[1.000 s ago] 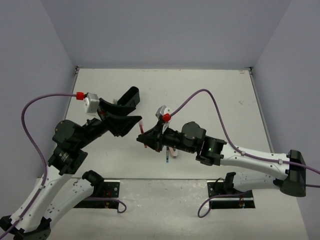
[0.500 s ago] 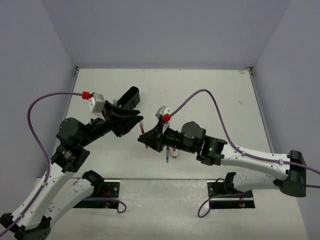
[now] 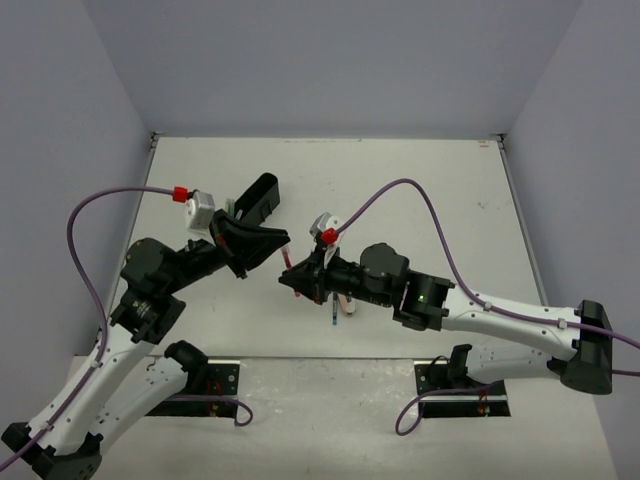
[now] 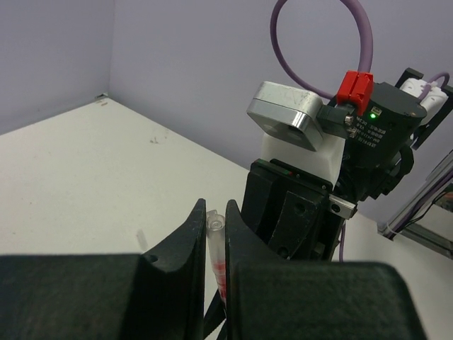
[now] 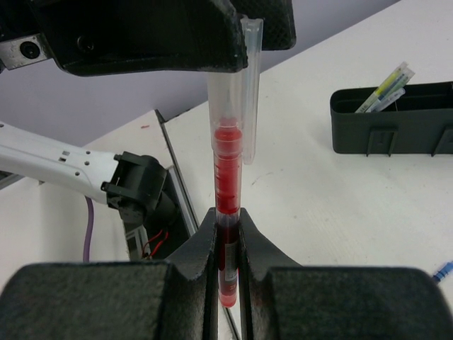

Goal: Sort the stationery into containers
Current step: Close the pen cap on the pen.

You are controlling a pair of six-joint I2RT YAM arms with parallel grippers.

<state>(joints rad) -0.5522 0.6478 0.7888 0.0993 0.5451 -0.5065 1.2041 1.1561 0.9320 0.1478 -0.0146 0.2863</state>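
A red pen with a clear cap hangs in the air between both arms, over the middle of the table. My right gripper is shut on its lower barrel. My left gripper is shut on the clear cap end, its fingers pressing on both sides. In the top view the left gripper and right gripper meet tip to tip. The black container tray lies behind the left gripper and holds yellow and grey pens.
A blue pen and a pinkish item lie on the table under the right arm. The black tray stands at the upper right of the right wrist view. The table's near edge and the arm bases are in front of the grippers.
My left gripper has moved right to the pen and shut its jaws on the cap end. The right gripper has kept still, holding the pen.
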